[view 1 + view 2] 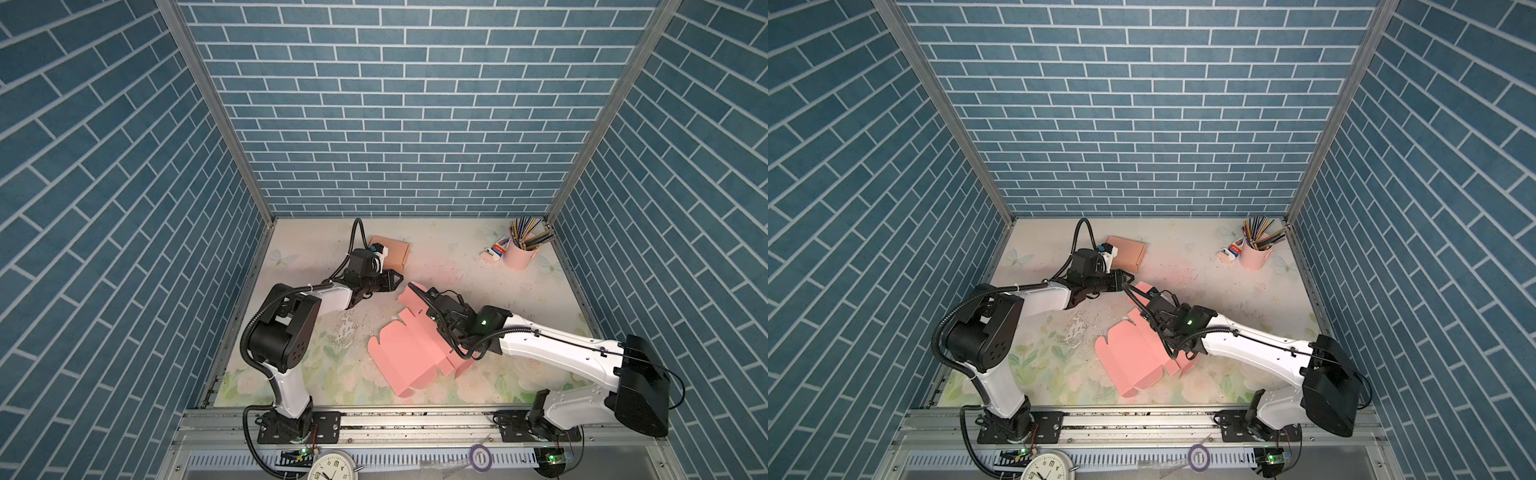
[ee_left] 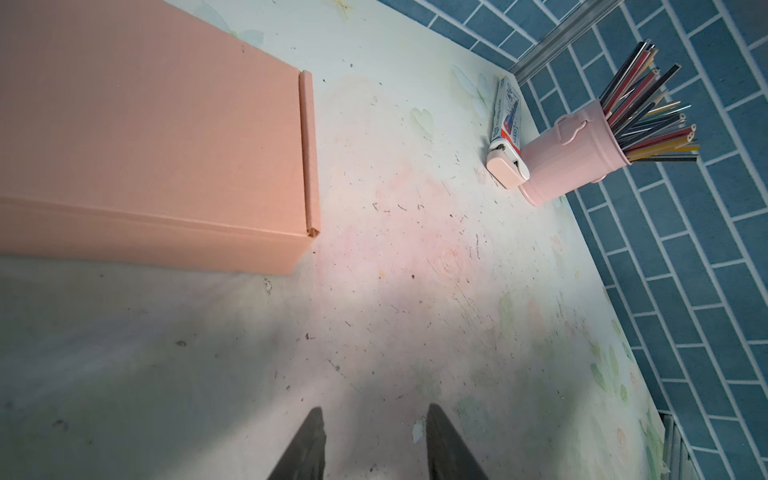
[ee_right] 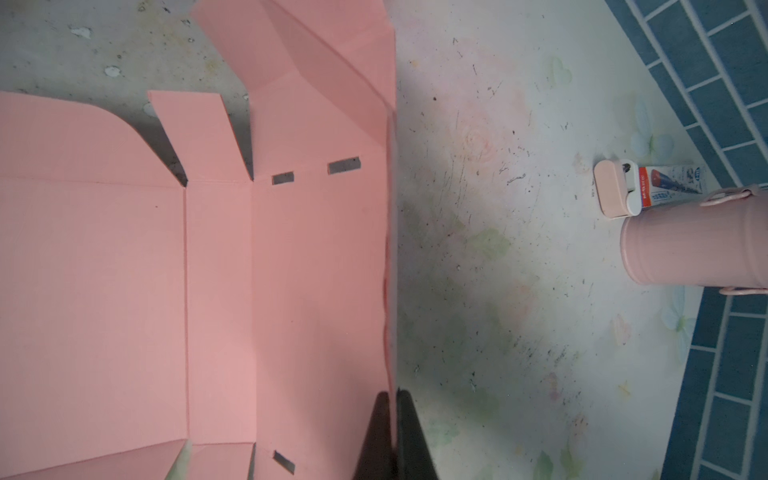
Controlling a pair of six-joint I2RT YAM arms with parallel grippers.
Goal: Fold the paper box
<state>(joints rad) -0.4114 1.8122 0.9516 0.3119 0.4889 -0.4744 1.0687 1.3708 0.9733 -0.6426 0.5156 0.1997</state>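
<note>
The paper box [image 1: 399, 357] [image 1: 1133, 353] is a pink die-cut sheet lying mostly flat at the middle of the table. One long side panel is bent up, with a flap standing at its far end. My right gripper [image 3: 393, 392] [image 1: 449, 347] is shut on that raised panel's top edge, and the paper edge runs straight between the two pads. In the right wrist view the paper box [image 3: 124, 270] shows its creases, slots and a rounded lid. My left gripper [image 1: 397, 282] [image 2: 374, 411] hovers open and empty behind the sheet, apart from it.
A folded tan box [image 1: 392, 253] [image 2: 145, 145] sits at the back, just beyond my left gripper. A pink cup of pencils [image 1: 519, 253] [image 2: 573, 158] and a small tube [image 1: 494, 251] stand at the back right corner. Blue brick walls enclose the table on three sides.
</note>
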